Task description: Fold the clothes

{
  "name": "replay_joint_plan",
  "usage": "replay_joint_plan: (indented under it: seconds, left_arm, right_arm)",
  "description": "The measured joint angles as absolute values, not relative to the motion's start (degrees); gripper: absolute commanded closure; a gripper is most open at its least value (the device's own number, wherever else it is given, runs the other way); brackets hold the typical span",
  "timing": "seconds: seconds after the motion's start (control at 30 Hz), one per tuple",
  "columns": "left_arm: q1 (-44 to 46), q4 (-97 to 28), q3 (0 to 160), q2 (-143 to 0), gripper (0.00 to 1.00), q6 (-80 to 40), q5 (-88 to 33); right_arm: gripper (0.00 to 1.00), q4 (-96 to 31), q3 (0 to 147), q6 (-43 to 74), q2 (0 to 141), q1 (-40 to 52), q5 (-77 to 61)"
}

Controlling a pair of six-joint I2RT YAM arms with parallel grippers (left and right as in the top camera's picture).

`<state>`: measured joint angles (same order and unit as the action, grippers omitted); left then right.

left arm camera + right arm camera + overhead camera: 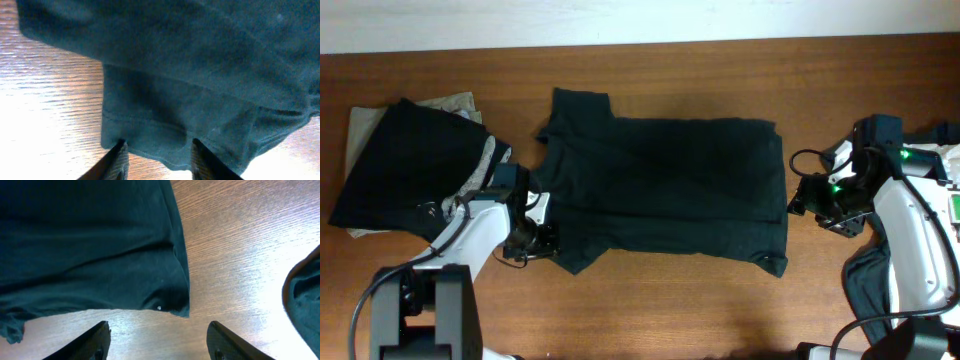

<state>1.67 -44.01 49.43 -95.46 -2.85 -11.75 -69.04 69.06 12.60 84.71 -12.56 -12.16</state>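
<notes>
black cotton covers the middle of the table: the shirt lies flat and sideways, collar end to the left, hem to the right. its body looks unfolded, with a long crease running along it, and one sleeve sticks out at the top left and another pokes out at the bottom left. the left pincer sits at that lower sleeve, its fingers apart with the sleeve's edge lying between them, not clamped as far as the wrist view shows. the right pincer hovers just beside the hem end, fingers wide apart over bare wood, the shirt's near corner just ahead of it and untouched. a pile of dark cloth on beige sits at the far left, which reads as work done. a dark garment lies bunched at the right under the right arm, likely waiting its turn. by my reckoning the shirt is still being laid out, before its first fold: the sleeves need tucking in, then the length needs halving and the bundle needs stacking on the pile.
</notes>
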Motion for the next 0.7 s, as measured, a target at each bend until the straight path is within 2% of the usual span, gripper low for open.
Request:
replay_joint_plan:
  seconds: [0.03,0.07,0.17,0.27,0.33,0.4,0.5,0.53,0.6,0.67,0.7]
  left_arm:
    - [1.6,-42.8,48.5,-94.8,0.81,-2.9,-11.4]
    - [1.5,-41.5,47.6,-94.2,1.00,-3.0,-10.9]
    - [1.3,-40.9,47.1,-94.0,1.00,-3.3,-9.7]
    - [0.8,-55.5,50.1,-94.8,1.00,-3.3,-9.5]
    - [-1.7,-65.0,55.8,-94.8,1.00,-3.3,-9.5]
    - [-4.5,-71.3,61.7,-93.8,1.00,-3.3,-9.4]
    - [-6.2,-76.8,62.7,-92.8,1.00,-3.3,-9.4]
    - [-6.2,-78.1,62.7,-92.8,1.00,-3.3,-9.4]
    - [-6.2,-78.5,62.7,-92.8,1.00,-3.3,-9.4]
    - [-6.2,-78.4,62.7,-92.8,1.00,-3.3,-9.4]
    - [-6.2,-78.0,62.7,-92.8,1.00,-3.3,-9.4]
  right_arm:
    - [0.34,-68.5,68.7,12.6,84.7,-12.6,-12.2]
    - [0.34,-68.1,68.2,12.6,84.7,-12.6,-12.2]
    - [0.34,-66.8,66.9,12.6,84.7,-12.6,-12.2]
    - [0.30,-64.9,62.7,14.0,84.7,-12.6,-12.2]
    - [0.31,-62.9,59.3,15.9,84.8,-12.6,-12.4]
    - [0.46,-60.2,54.0,18.2,84.8,-12.6,-12.7]
    - [0.50,-56.6,47.7,20.6,84.9,-12.6,-14.0]
    - [0.50,-54.4,45.8,21.0,84.9,-12.6,-15.4]
    - [0.43,-52.0,43.2,21.2,84.9,-12.6,-19.7]
    - [0.71,-51.7,40.6,21.4,84.9,-12.6,-22.1]
    - [0.90,-50.7,39.2,21.2,84.9,-12.6,-23.3]
